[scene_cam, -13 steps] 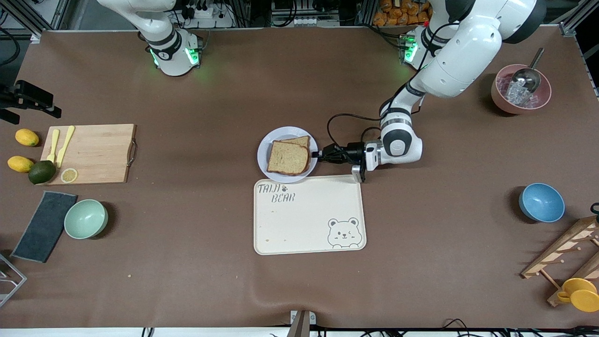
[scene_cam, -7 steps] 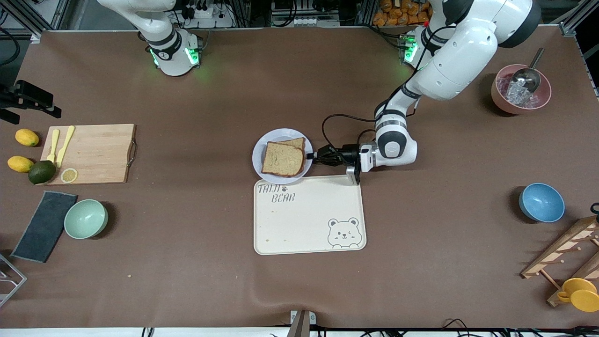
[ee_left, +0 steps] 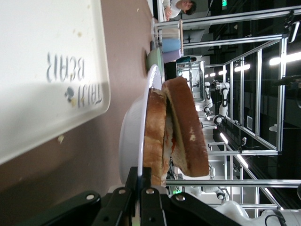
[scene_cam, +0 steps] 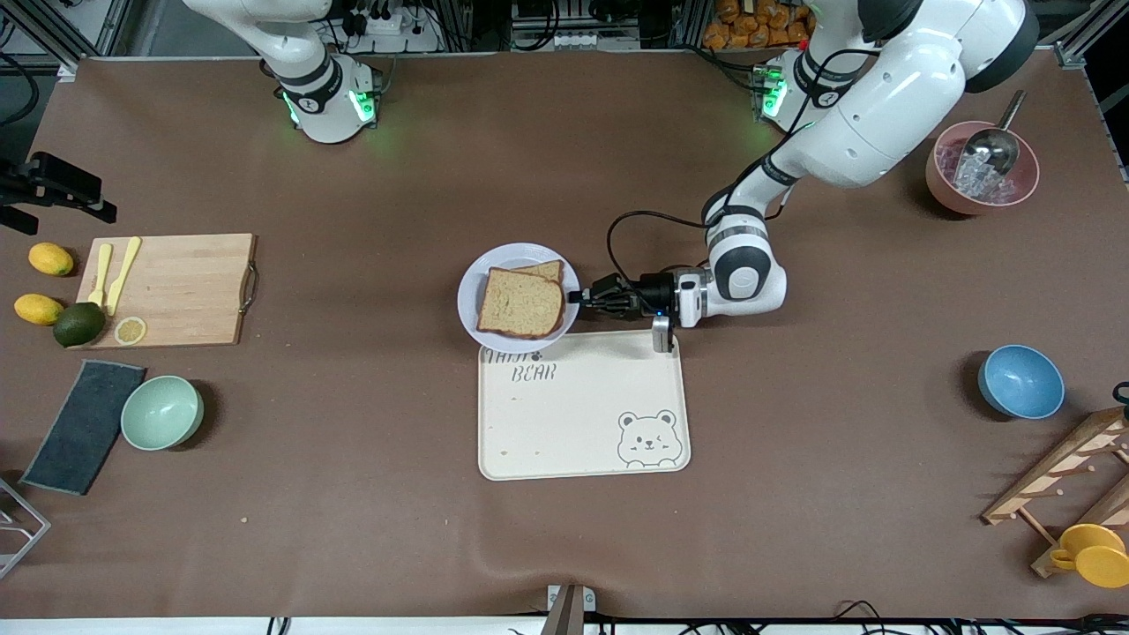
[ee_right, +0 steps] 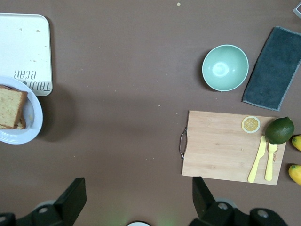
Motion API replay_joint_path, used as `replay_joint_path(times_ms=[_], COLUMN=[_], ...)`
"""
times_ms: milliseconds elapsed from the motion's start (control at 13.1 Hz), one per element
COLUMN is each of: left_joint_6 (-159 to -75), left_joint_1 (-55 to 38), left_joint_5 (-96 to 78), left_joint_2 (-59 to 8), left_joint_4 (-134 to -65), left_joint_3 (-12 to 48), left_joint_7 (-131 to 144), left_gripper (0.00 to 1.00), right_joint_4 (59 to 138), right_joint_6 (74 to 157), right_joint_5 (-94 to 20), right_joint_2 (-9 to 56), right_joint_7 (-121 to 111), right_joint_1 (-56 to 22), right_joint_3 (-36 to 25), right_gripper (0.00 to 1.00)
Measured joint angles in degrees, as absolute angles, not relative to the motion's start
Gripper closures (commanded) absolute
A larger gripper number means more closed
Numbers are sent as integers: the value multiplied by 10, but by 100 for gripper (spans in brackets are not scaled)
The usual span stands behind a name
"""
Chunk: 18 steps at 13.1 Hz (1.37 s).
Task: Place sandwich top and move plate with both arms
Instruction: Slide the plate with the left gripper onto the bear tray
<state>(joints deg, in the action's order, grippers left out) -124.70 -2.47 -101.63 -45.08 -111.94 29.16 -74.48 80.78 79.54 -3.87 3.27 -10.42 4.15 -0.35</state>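
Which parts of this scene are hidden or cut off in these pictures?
- Lower slice, front view: the sandwich top covers nearly all of it.
- Sandwich filling, left wrist view: only a thin edge shows between slices.
- The plate, right wrist view: cut by the picture edge.
- Left gripper body, left wrist view: cut off.

Brown table cover (scene_cam: 564,547), aluminium frame racks (ee_left: 244,94) — ceiling lights (ee_left: 277,60)

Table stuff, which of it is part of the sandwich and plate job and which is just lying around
In the job: sandwich top, plate, left gripper shut on the plate's rim, right gripper open, waiting.
Lying about: cutting board, green bowl, blue bowl.
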Motion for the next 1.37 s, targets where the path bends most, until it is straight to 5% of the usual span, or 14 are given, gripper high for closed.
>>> replay_joint_path(times_ms=[916,1374], left_joint_6=[-1247,-1247], left_joint_1=[107,126], left_joint_5=[-976,-976], left_joint_2=[-424,-462], left_joint_4=[-1089,-1075], left_joint_3=[290,270], left_joint_7=[-698,-697], left_gripper=[100,100], right_joint_4=[808,808], right_joint_6=[798,804], right_joint_5=[-39,-39], right_joint_2=[35,36], right_joint_7=[-104,-104], right_joint_1=[48,49], right_joint_3=[-8,-7], right_gripper=[0,0])
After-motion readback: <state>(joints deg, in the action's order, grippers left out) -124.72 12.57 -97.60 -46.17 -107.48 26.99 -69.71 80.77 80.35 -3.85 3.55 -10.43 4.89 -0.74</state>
